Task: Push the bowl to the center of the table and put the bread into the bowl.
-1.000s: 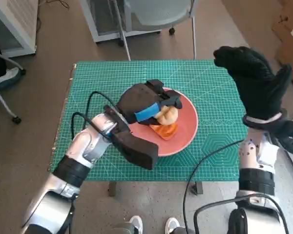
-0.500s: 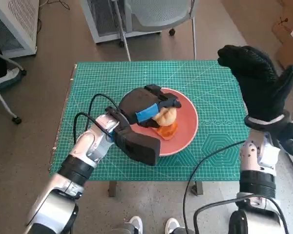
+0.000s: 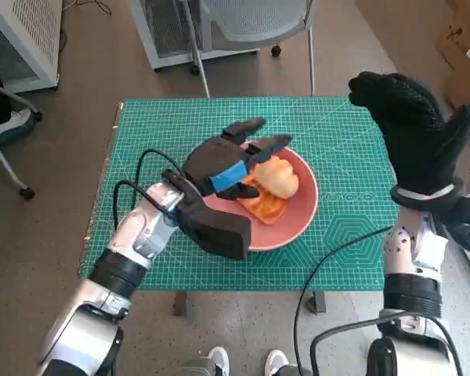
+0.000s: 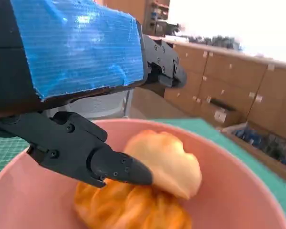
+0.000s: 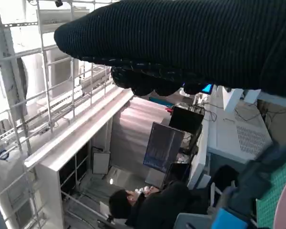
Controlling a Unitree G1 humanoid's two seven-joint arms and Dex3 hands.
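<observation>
Left hand [image 3: 223, 168] hovers over the pink bowl [image 3: 301, 213] with fingers spread, holding nothing; the bread [image 3: 276, 178] lies just beyond its fingertips, inside the bowl near the table [image 3: 157, 125] centre. Pale and rounded, it rests on an orange piece [image 3: 266, 205]. Right hand [image 3: 415, 133] stays raised and spread near the right edge, farther off.

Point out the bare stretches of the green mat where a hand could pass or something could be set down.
Bare mat runs along the far edge behind the pink bowl, and down the strip left of the left hand. More lies between the bowl and the raised right hand, toward the near right corner. The middle is crowded: the bowl holds the bread, with the left hand's fingers spread over it.
</observation>
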